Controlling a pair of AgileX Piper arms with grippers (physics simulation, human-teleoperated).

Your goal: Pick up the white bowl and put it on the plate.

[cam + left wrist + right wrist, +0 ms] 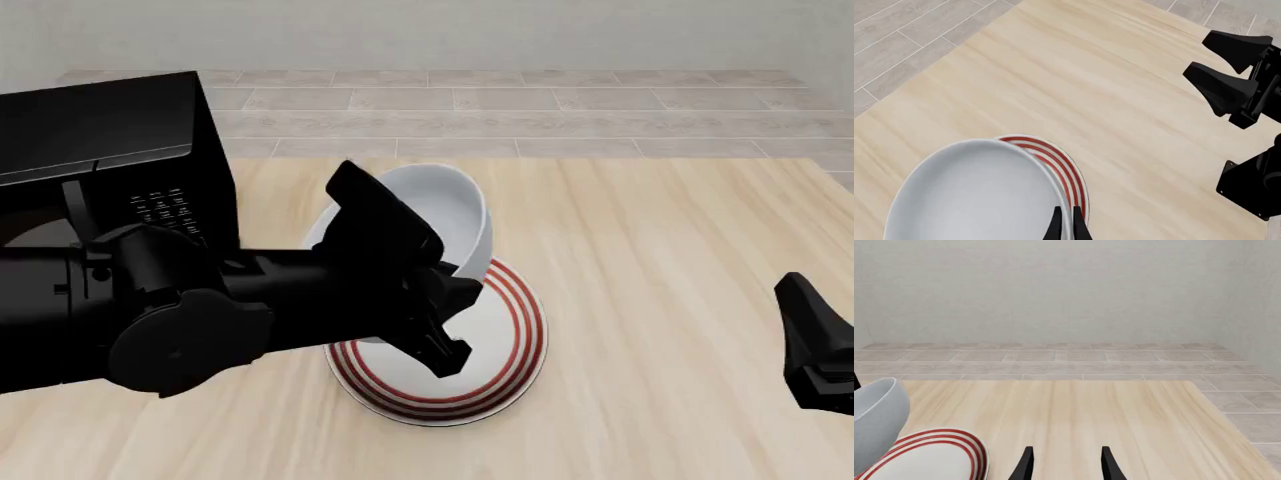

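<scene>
Left wrist view: the left gripper point(1066, 225) is clenched on the rim of the white bowl point(974, 195), fingertips nearly together, carrying it tilted over the red-ringed plate point(1066, 170) so it can be lowered on; the right gripper point(1227, 70) waits apart.

Front view: the bowl point(447, 215) hangs tipped above the plate point(514, 340), mid-tabletop point(667, 250), beside a black microwave point(107, 140) at the left edge.

Right wrist view: the right gripper point(1064, 462) is released, holding nothing, and looks towards the far edge.

Both arms are matte black, unmarked; the left arm point(200, 320) has rounded joint housings; the right end effector point(1064, 463) ends in thin, tapered black fingers.
</scene>
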